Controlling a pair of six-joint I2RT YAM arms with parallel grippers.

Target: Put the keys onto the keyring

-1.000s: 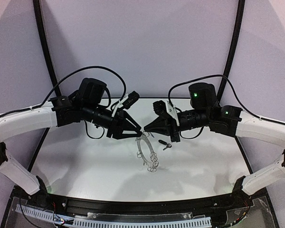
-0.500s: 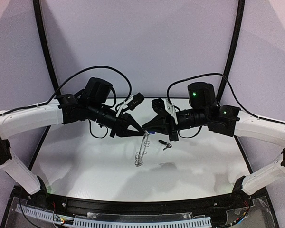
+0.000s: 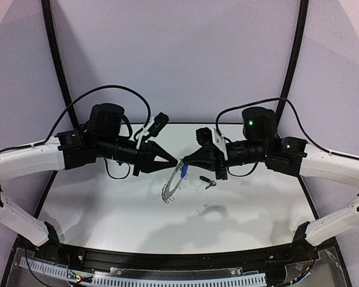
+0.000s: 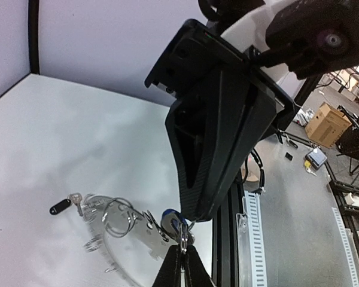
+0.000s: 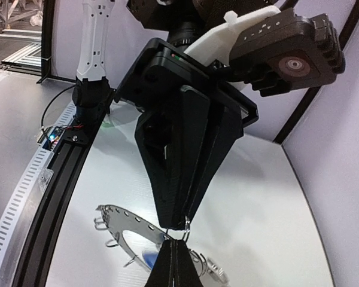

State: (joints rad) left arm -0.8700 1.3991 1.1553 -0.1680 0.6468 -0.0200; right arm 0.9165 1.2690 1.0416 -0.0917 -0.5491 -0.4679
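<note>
The left gripper (image 3: 177, 161), fingers pinched on a wire loop (image 4: 183, 234) atop the hanging keyring (image 5: 128, 220), meets the right gripper (image 3: 183, 161), likewise clamped there beside the blue key (image 3: 184, 171); threading seems underway, and the black key (image 3: 208, 182) on the table (image 3: 107, 203) needs fetching next.

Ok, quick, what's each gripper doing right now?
Left gripper: closed, pinching a wire loop of the keyring.
Right gripper: closed on the keyring, holding it up.
</note>
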